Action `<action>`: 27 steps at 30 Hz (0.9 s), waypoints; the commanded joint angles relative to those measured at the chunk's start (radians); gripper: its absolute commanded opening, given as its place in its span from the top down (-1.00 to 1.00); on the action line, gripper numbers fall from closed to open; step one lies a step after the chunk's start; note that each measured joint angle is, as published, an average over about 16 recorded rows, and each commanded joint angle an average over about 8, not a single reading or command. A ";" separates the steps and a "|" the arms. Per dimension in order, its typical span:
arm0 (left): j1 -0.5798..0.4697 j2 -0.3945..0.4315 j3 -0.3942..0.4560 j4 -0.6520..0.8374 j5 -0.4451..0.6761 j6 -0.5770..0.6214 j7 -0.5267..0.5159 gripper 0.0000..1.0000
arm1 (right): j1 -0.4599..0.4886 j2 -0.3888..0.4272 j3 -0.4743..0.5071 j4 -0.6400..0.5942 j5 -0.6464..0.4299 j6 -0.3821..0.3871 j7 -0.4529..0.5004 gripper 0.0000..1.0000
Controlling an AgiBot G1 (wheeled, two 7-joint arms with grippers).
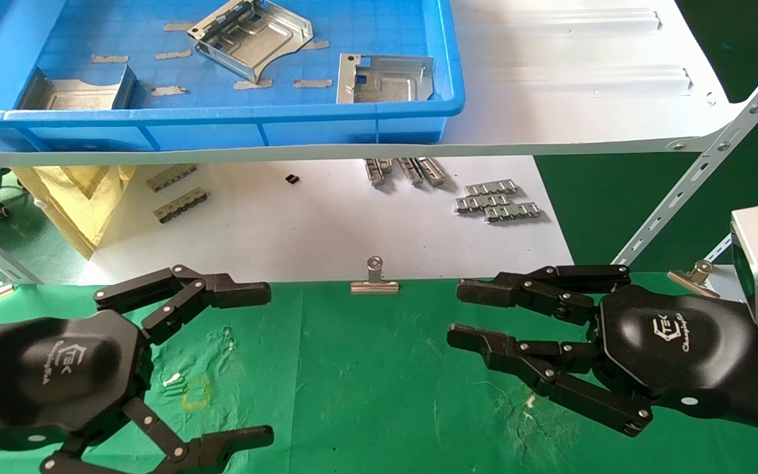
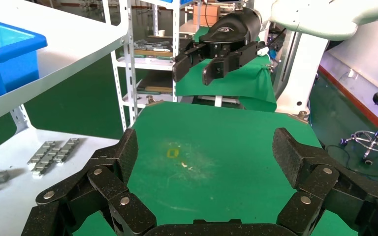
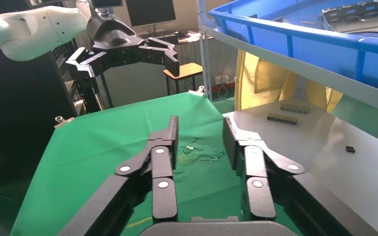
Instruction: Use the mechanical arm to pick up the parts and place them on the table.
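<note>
While both my hands hover over green table [image 1: 366, 395], left hand [image 1: 221, 365] spread wide, right hand [image 1: 478, 316] moderately open, neither holding anything. Three parts [image 1: 251, 33] lie in blue tray [image 1: 221, 125] on white shelf [image 1: 583, 79]. Several binder clips [image 1: 374, 280] at cloth edge. White logo on black shells partly legible.

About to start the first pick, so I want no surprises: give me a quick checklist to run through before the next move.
1. Left gripper open and holding nothing: ok.
2. Right gripper open and holding nothing: ok.
3. Parts in the blue tray, three visible, nearest the right gripper this one: ok.
4. Green table has bare cloth between the grippers for placing: ok.
5. Reaching the tray means clearing the white shelf edge: cannot tell.
</note>
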 commanded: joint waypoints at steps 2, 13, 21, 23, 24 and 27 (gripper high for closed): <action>0.000 0.000 0.000 0.000 0.000 0.000 0.000 -1.00 | 0.000 0.000 0.000 0.000 0.000 0.000 0.000 1.00; -0.002 0.001 -0.001 0.000 0.000 -0.001 0.001 -1.00 | 0.000 0.000 0.000 0.000 0.000 0.000 0.000 1.00; -0.167 0.045 0.017 0.032 0.085 -0.056 -0.025 -1.00 | 0.000 0.000 0.000 0.000 0.000 0.000 0.000 1.00; -0.259 0.076 0.033 0.075 0.136 -0.079 -0.039 -1.00 | 0.000 0.000 0.000 0.000 0.000 0.000 0.000 1.00; -0.308 0.095 0.044 0.106 0.164 -0.089 -0.044 -1.00 | 0.000 0.000 0.000 0.000 0.000 0.000 0.000 1.00; -0.450 0.165 0.079 0.245 0.248 -0.120 -0.047 -1.00 | 0.000 0.000 0.000 0.000 0.000 0.000 0.000 1.00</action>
